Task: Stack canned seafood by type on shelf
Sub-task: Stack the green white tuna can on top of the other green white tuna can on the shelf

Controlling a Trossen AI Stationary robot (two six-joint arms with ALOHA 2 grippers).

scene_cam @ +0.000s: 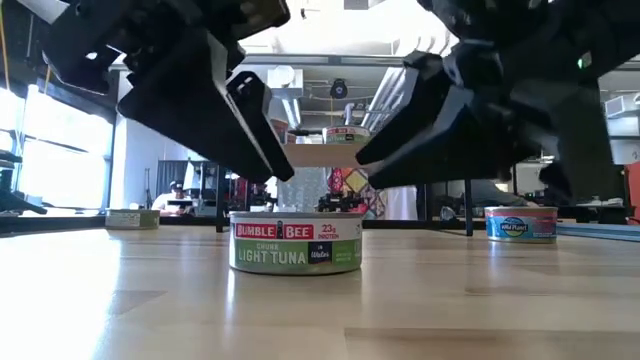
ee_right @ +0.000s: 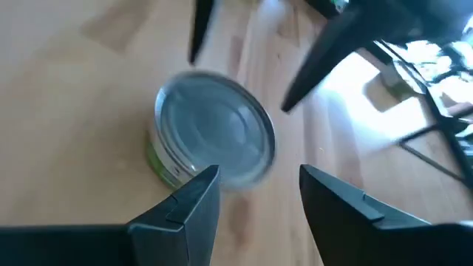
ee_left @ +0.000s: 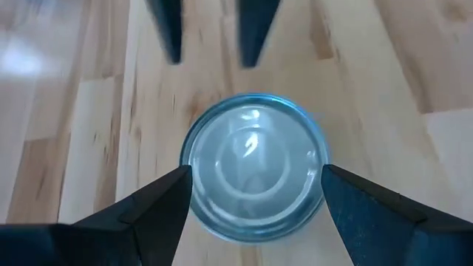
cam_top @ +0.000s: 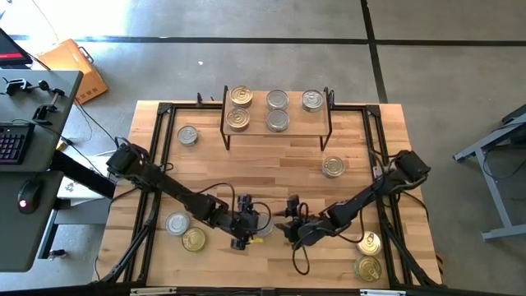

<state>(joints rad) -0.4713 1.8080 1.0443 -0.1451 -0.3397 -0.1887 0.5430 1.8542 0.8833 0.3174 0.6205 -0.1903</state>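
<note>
the left pincer stood spread wide over a silver-lidded tuna tin near the front middle of the worktop, a finger on each side of the lid and, as far as the left wrist view showed, not pressing it — a stance that read as lining up for a pick rather than a hold. the right pincer hung just beside the same tin, its fingers apart with nothing between them; in the right wrist view the tin lay ahead of them and off to one side, and this arm looked to be moving in to take it.

the shelf at the back of the worktop already carried five tins — two gold-lidded ones at its left end, three silver ones to their right — an arrangement that suggested sorting by type was under way. whether any sat stacked on another could not be told from above.

the rest lay loose on the worktop: a silver tin near the shelf's left legs, another tin before its right end, a silver and a gold one at front left, and two gold pull-tab tins at front right.
</note>
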